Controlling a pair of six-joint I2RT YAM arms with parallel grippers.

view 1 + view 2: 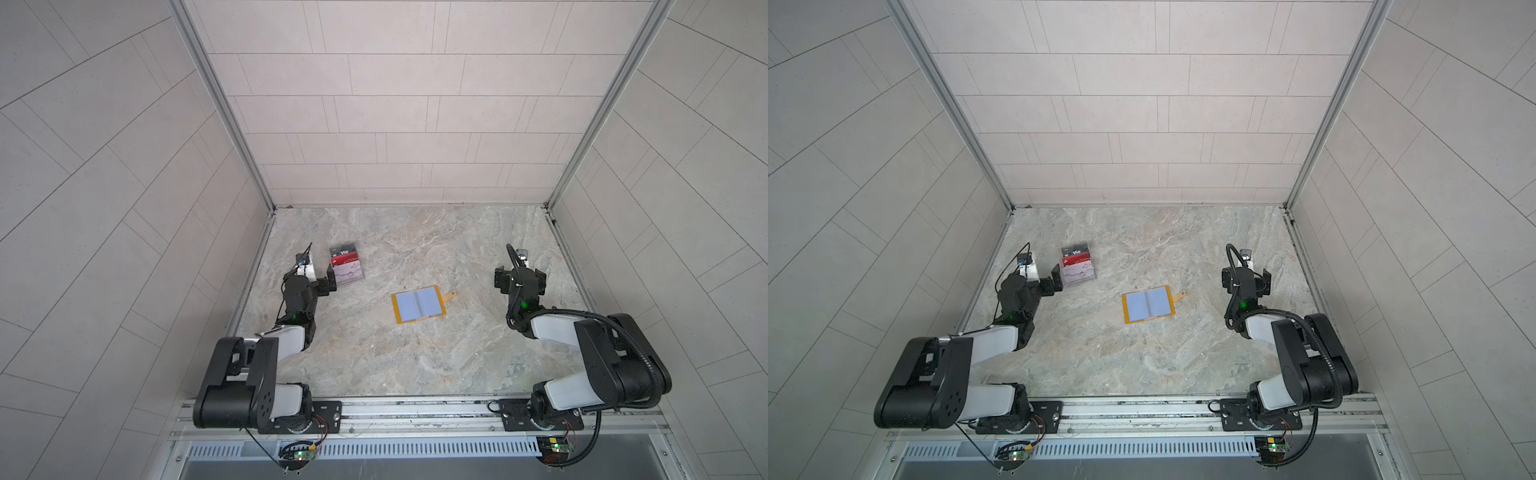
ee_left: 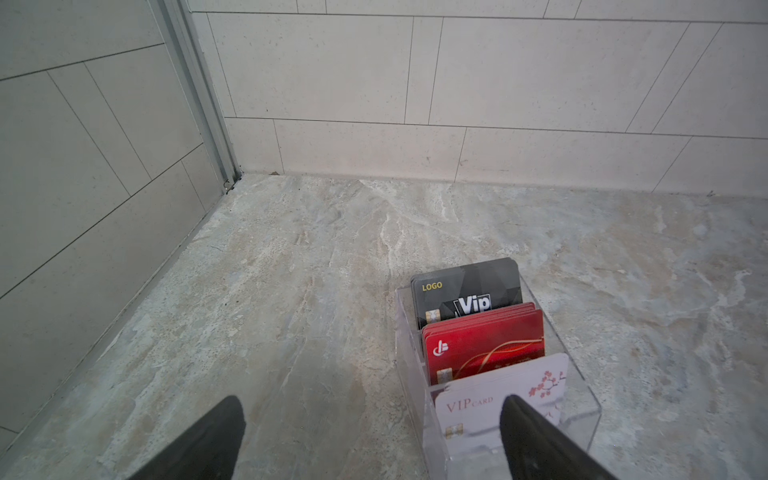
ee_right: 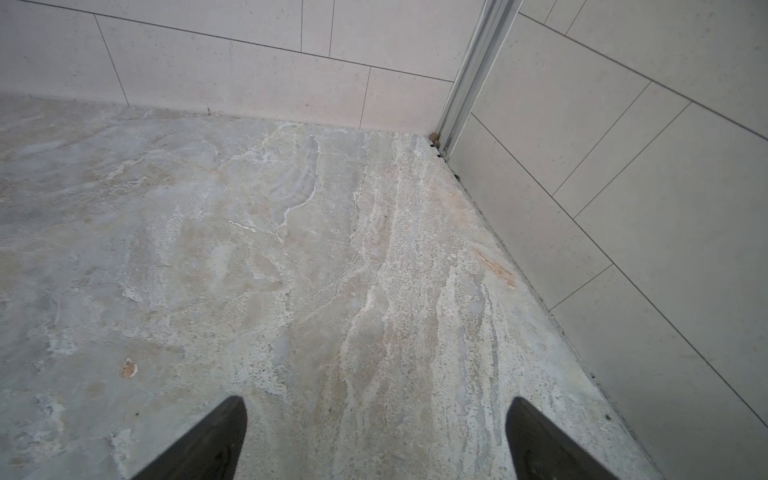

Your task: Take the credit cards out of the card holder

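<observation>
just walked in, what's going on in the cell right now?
Nothing is being handled at this moment. The card holder lies open on the table, with no card showing in its sleeves. The dark grey card, red card and white card stand in the clear stand, close beside the left tool, which is open and empty. The right tool is open over bare table.

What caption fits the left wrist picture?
Open left gripper at a clear tiered stand holding dark grey Vip card, red cards, white VIP card, on marbled table.
</observation>
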